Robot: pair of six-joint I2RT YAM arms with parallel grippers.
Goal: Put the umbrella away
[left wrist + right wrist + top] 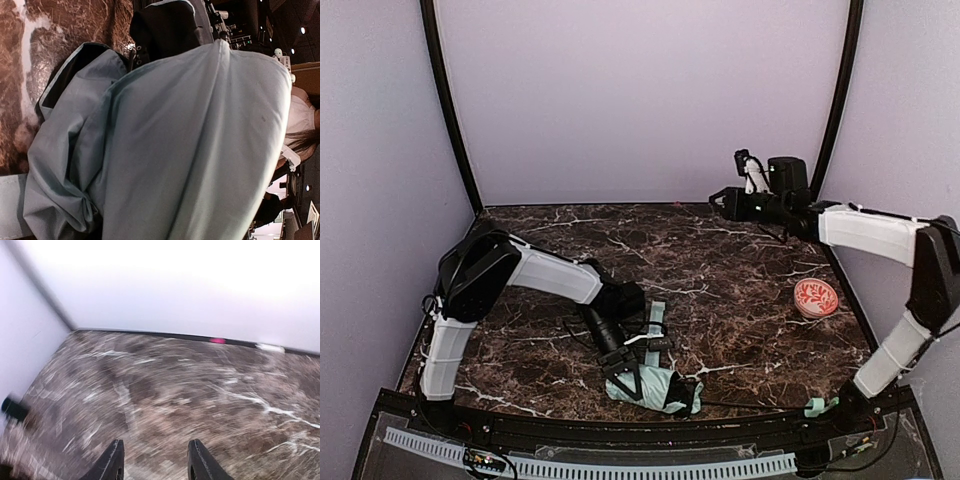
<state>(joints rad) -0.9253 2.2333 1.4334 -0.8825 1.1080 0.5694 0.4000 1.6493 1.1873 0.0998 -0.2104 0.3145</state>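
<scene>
Mint umbrella (190, 140) fabric lies bunched at the tabletop's (720, 300) near edge under the left claw (632, 372), grip impossible to read, right claw (155, 460) hanging parted and empty well away: gathering looks underway, and next it needs a firm hold to tuck the folds.

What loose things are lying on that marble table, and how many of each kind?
mint-green umbrella: 1
orange-red patterned round container: 1
Total: 2
</scene>
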